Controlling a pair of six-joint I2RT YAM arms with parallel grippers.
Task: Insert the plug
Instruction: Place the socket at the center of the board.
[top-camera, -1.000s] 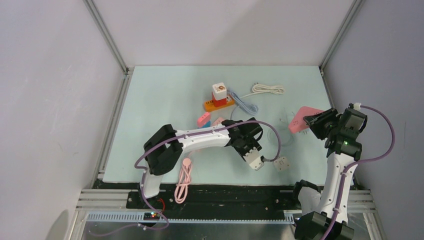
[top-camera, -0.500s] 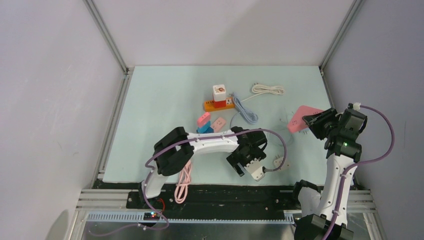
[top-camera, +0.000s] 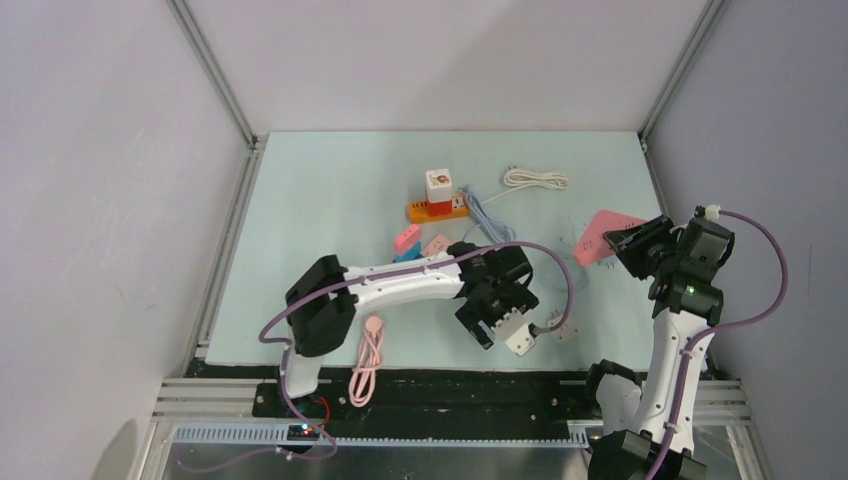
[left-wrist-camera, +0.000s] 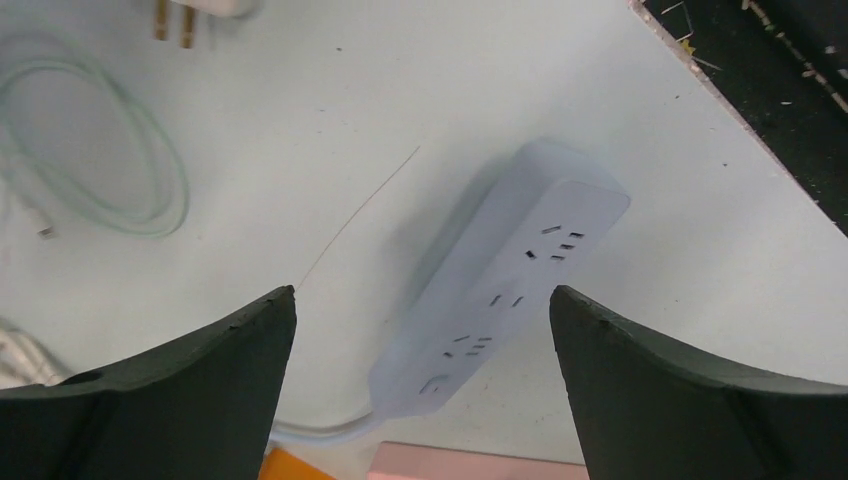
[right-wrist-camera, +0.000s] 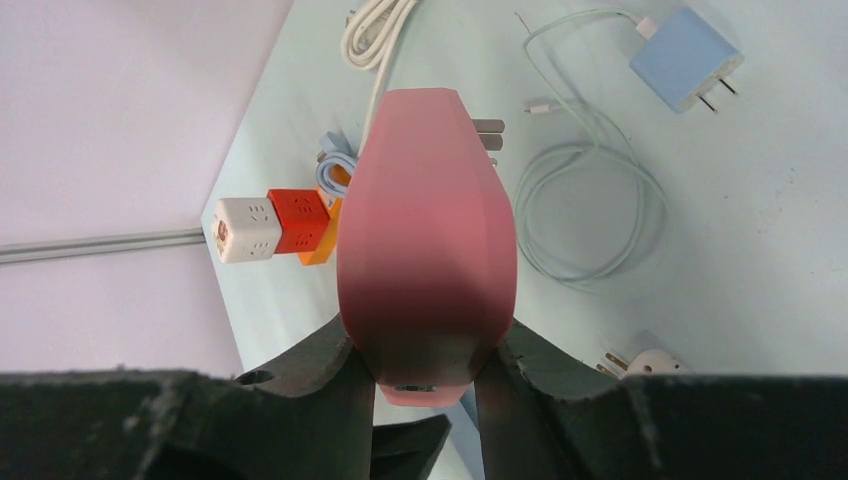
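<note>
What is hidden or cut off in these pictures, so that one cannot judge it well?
Top view: the left gripper covers most of the power strip.
Right wrist view: the pink plug, held in the right gripper, hides most of its own prongs.
Left wrist view: a pink object is cut off by the bottom edge; what it is cannot be told.

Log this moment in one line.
left gripper open over strip | right gripper shut on pink plug | status: not yet inserted
</note>
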